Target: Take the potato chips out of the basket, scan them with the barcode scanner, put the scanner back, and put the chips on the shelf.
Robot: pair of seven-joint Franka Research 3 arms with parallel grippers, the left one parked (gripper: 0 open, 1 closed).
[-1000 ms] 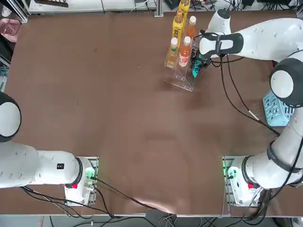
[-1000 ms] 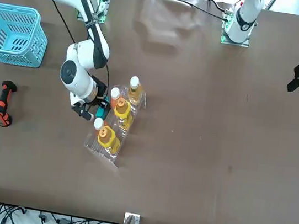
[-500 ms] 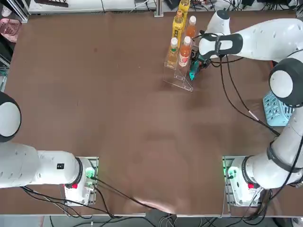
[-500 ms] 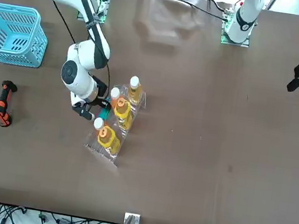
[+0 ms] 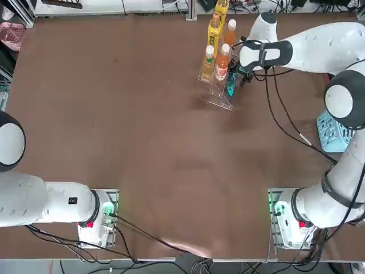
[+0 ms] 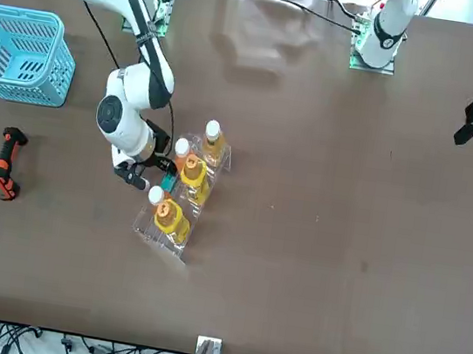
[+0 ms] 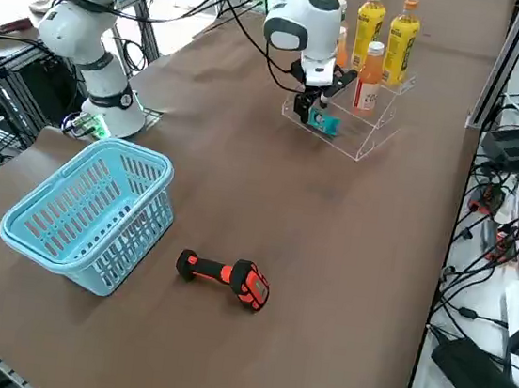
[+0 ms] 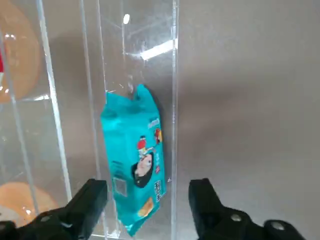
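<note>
Brown counter (image 5: 142, 114) held the shelf (image 5: 219, 94) at one o'clock, chips (image 8: 135, 160) resting on it, gripper (image 8: 145, 202) spread above.

We see a brown tabletop (image 7: 242, 182) carrying the light blue basket (image 7: 87, 211), the barcode scanner (image 7: 226, 275) lying near it, and, well apart, the clear shelf (image 7: 368, 122) holding bottles (image 7: 370, 75) and the potato chips (image 7: 323, 119).

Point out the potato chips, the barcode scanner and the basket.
potato chips (image 8: 134, 160): right wrist view, middle of the packet's printed face.
barcode scanner (image 7: 226, 276): right side view, middle of its body.
basket (image 7: 140, 165): right side view, top rim.
</note>
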